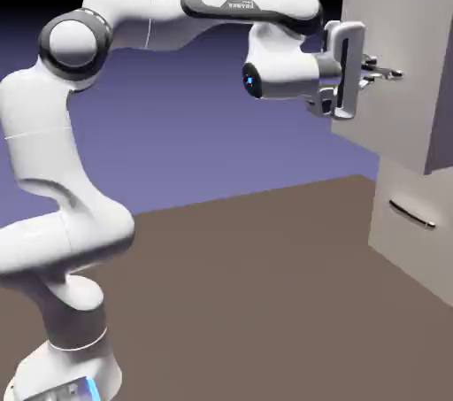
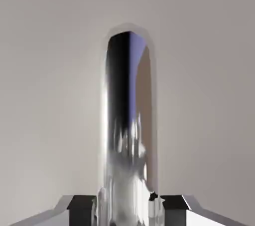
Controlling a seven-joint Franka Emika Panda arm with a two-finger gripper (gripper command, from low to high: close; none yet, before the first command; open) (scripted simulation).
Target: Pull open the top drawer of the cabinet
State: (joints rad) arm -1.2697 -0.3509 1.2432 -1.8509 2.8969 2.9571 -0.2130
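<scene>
Clenched on the thin bar handle (image 1: 382, 70) of the top drawer (image 1: 389, 54), the tool (image 1: 376, 69) is pointing level at the drawer's flat front, its two fingers pinching the bar between them. Seen from the hand, that handle (image 2: 128, 135) is filling the middle as a shiny metal strip running straight away from the tool, and the dark finger pads (image 2: 82, 205) are sitting tight against its near end on either side; behind it the pale drawer front (image 2: 50, 70) is taking up the rest of the picture. From outside, the top drawer is standing out toward the tool from the body of the cabinet (image 1: 441, 204), its front face lying ahead of the lower drawer front (image 1: 409, 222), so it is already partly drawn out. That second drawer front is sitting below the tool and farther back, its own metal bar handle (image 1: 412, 213) well under the fingers and untouched. Behind the tool the white arm (image 1: 133, 19) is stretching level from a high shoulder joint, then folding down to its base (image 1: 66, 373) on the brown counter (image 1: 257, 293), which is lying well beneath the tool. Between the tool's wrist and the drawer front only the handle and the fingers are showing. Blue-violet backdrop (image 1: 195, 125) is filling the space behind the arm, darkening to black at the top.
</scene>
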